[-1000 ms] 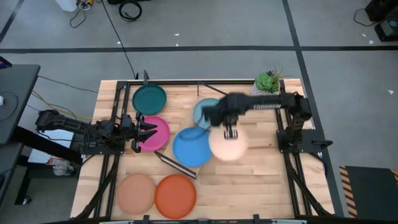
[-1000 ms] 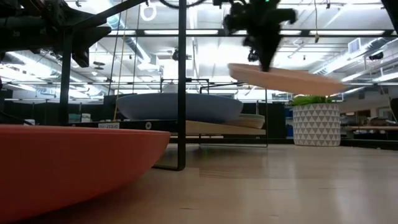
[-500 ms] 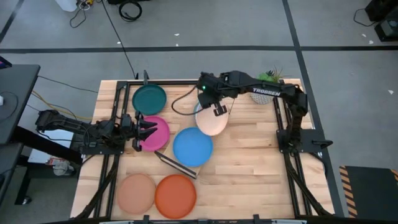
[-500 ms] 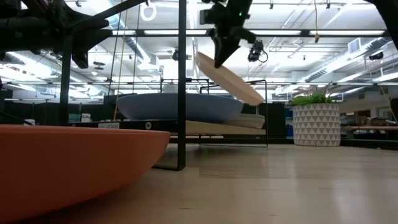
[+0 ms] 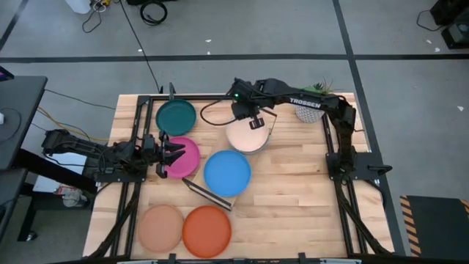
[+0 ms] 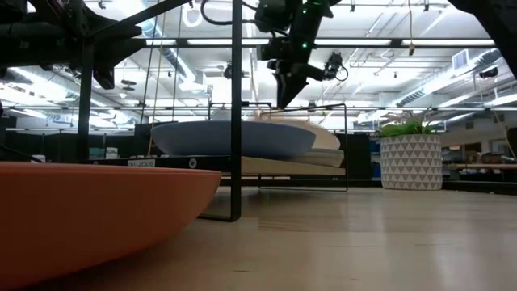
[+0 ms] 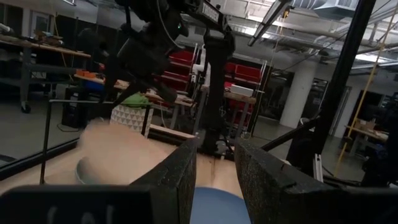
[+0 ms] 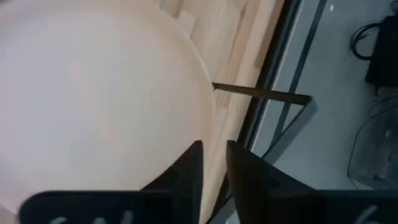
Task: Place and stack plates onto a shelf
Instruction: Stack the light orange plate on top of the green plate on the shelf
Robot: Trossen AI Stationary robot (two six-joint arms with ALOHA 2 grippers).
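My right gripper (image 5: 254,123) (image 6: 284,101) (image 8: 214,168) reaches to the table's far middle and is letting go of the cream plate (image 5: 245,139) (image 6: 319,133) (image 8: 93,93). That plate lies level on another pale plate (image 6: 327,155) at the far end of the shelf (image 6: 275,166). The blue plate (image 5: 227,172) (image 6: 234,137) sits on the shelf's near end. My left gripper (image 5: 174,154) (image 7: 214,180) waits open over the left rim of the magenta plate (image 5: 187,155). The teal (image 5: 176,116), tan (image 5: 161,227) and orange (image 5: 207,231) plates lie on the table. My right gripper releases the cream plate's rim (image 8: 208,140) on its far side from between the two fingers. The fingers (image 6: 283,85) come from above, pointing down. The plate lies about level, resting on the plate beneath it on the shelf.
A white pot with a green plant (image 5: 311,110) (image 6: 410,162) stands at the far right. The shelf's black leg (image 6: 236,121) rises close to the low camera, and its near edge (image 5: 209,194) shows past the blue plate. Bare wood (image 5: 293,205) lies at the near right.
My right gripper has carried the cream plate from the middle right of the table toward the far edge and left. The plate hung level, then tipped steeply, and now lies flat on the stack at the shelf's far end. The left arm has kept still.
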